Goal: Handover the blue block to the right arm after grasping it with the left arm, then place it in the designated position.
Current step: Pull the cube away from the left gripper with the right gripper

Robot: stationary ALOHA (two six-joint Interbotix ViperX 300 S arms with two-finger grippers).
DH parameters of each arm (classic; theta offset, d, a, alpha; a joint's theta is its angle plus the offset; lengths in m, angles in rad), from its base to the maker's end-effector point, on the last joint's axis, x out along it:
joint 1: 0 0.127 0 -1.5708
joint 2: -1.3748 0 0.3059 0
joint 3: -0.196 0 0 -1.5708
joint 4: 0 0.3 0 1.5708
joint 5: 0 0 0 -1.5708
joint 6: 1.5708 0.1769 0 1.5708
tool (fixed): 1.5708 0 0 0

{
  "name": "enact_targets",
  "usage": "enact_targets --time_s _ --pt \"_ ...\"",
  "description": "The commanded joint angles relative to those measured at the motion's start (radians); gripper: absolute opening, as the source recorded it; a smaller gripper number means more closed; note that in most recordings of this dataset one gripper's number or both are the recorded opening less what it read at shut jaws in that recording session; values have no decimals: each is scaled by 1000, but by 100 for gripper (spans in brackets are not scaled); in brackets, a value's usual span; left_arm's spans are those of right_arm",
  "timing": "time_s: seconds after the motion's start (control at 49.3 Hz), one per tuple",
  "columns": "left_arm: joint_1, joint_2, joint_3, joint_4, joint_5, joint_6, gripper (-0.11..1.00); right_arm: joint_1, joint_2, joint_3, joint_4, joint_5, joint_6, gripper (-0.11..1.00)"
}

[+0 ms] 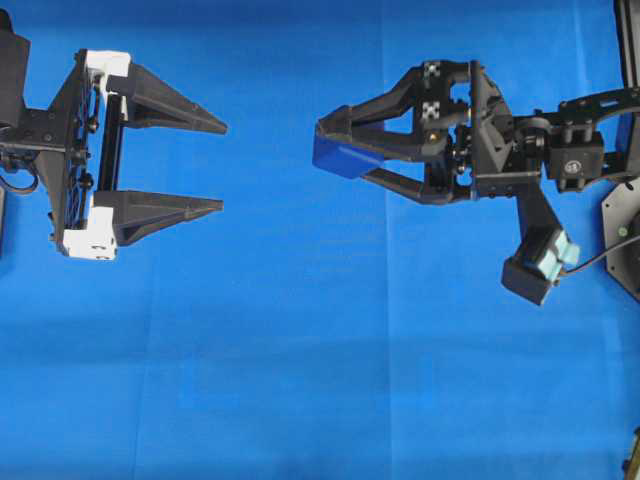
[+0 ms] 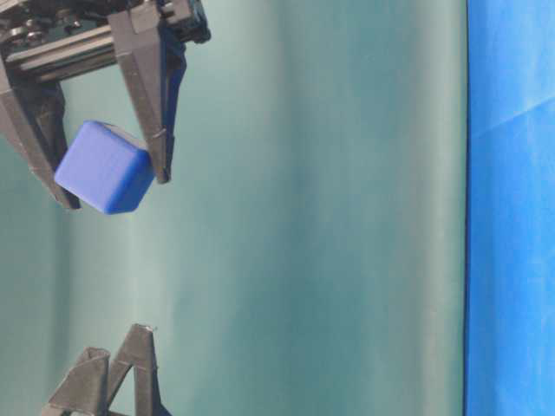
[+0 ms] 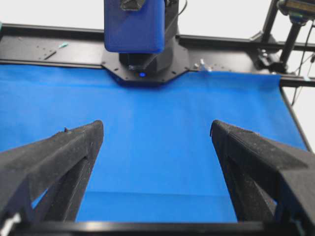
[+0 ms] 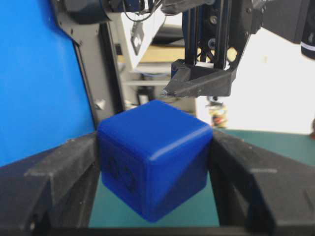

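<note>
The blue block point(image 1: 340, 155) is a dark-blue cube with rounded edges, clamped between the fingers of my right gripper point(image 1: 330, 150), which is all black and reaches in from the right. The block point(image 4: 155, 164) fills the gap between both jaws in the right wrist view and hangs tilted point(image 2: 104, 166) in the table-level view. My left gripper point(image 1: 222, 166), with white pieces on its frame, stands wide open at the left, a clear gap away from the block, with nothing between its fingertips point(image 3: 93, 130). The block point(image 3: 134, 25) shows high up in the left wrist view.
Blue cloth point(image 1: 320, 380) covers the table. The right arm's black base plate point(image 3: 145, 66) sits at the cloth's far edge, with a black frame rail point(image 3: 49, 46) behind it. The left fingertips point(image 2: 139, 347) poke up at the bottom of the table-level view.
</note>
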Motion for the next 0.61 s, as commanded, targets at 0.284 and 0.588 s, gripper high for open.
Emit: enact_targets --time_s 0.284,0.588 --pt "2 -20 -18 0 -5 6 93 11 -14 -25 163 -2 376 56" --pt "2 -21 -18 0 -5 8 93 12 -25 -23 201 11 792 56"
